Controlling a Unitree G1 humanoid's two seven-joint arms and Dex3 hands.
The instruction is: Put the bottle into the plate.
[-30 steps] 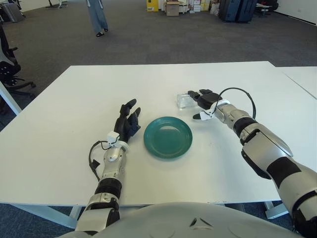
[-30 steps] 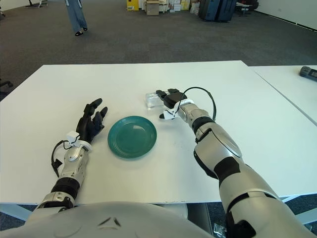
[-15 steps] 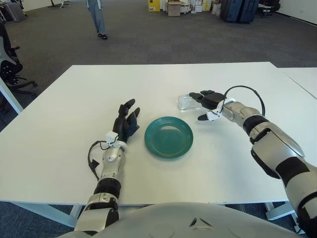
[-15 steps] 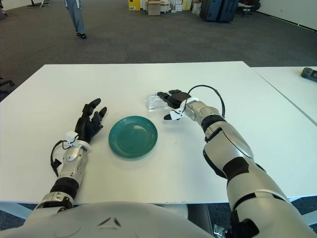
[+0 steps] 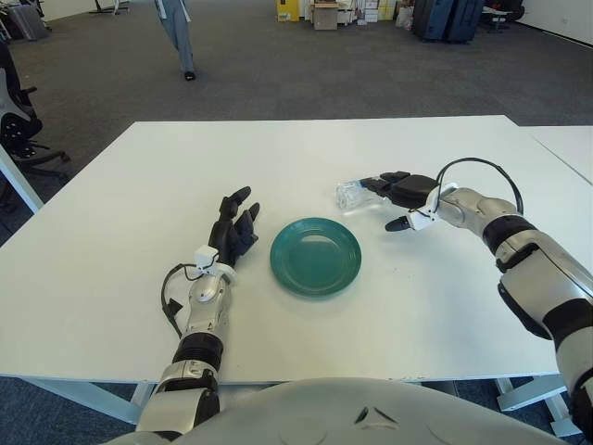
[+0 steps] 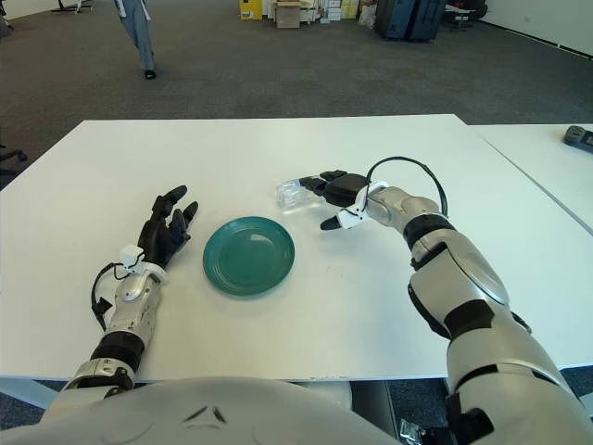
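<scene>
The clear bottle (image 5: 353, 194), lying mid-tabletop toward the far edge beyond the green plate (image 5: 315, 256), is touched by the right hand (image 5: 405, 196), fingers not visibly closed; a firm wrap is needed before lifting. The left hand (image 5: 233, 232) shows open beside the plate's left.

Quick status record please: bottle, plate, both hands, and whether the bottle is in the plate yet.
bottle: clear, lying on its side on the white table, behind and right of the plate
plate: green, nothing in it
right hand: fingers at the bottle's right end, grasp not confirmed
left hand: idle, left of the plate
bottle in plate: not yet
</scene>
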